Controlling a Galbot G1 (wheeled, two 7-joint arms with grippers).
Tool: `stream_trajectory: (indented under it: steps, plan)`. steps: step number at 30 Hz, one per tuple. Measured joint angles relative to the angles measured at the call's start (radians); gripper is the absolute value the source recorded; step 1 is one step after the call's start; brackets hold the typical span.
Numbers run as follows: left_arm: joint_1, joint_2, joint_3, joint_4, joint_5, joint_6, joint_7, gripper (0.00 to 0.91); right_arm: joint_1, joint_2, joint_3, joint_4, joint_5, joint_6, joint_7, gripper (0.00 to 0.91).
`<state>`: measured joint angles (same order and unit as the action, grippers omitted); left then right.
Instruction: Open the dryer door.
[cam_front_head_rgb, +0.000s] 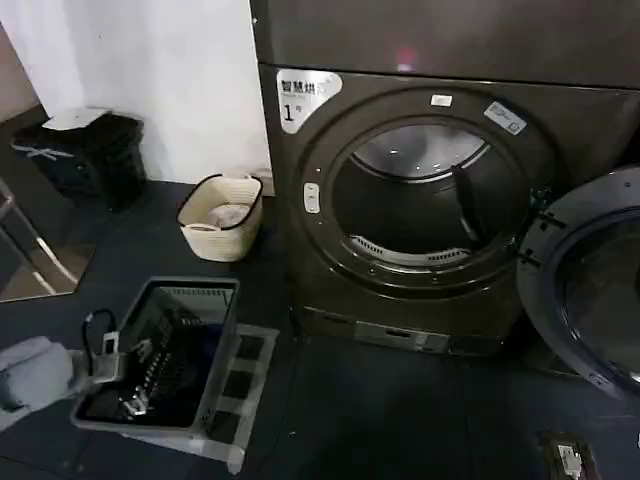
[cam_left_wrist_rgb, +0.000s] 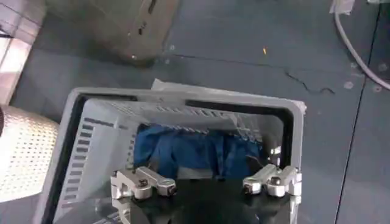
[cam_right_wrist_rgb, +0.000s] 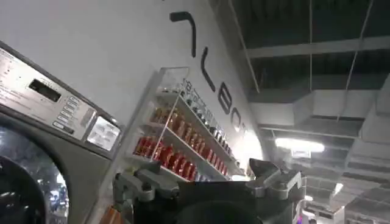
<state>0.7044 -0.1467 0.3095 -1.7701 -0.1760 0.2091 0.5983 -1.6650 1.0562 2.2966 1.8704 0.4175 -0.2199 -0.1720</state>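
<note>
Metal fingertips of the left gripper (cam_left_wrist_rgb: 206, 182) sit spread wide with nothing between them, hovering over a grey basket (cam_left_wrist_rgb: 85, 131) of blue cloth, so that arm looks parked. Right gripper (cam_right_wrist_rgb: 207, 185) is gaping too, holding nothing, aimed up at shelves and ceiling. Head view fills in the rest: the dryer door (cam_front_head_rgb: 590, 290) is swung out at the right edge, the dryer (cam_front_head_rgb: 430, 215) drum exposed mid-frame. Job looks basically done to me.
</note>
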Motion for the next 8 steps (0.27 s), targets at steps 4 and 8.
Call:
stream_trajectory:
  steps: [4, 8]
  plan:
    - [-0.001, 0.001, -0.001, 0.002, 0.000, -0.003, 0.000, 0.907, 0.000, 0.002, 0.000, 0.009, 0.000, -0.001, -0.001, 0.907]
    - [-0.002, 0.001, -0.002, 0.003, 0.001, -0.003, 0.000, 0.907, 0.000, 0.005, 0.000, 0.013, 0.000, -0.001, -0.002, 0.907]
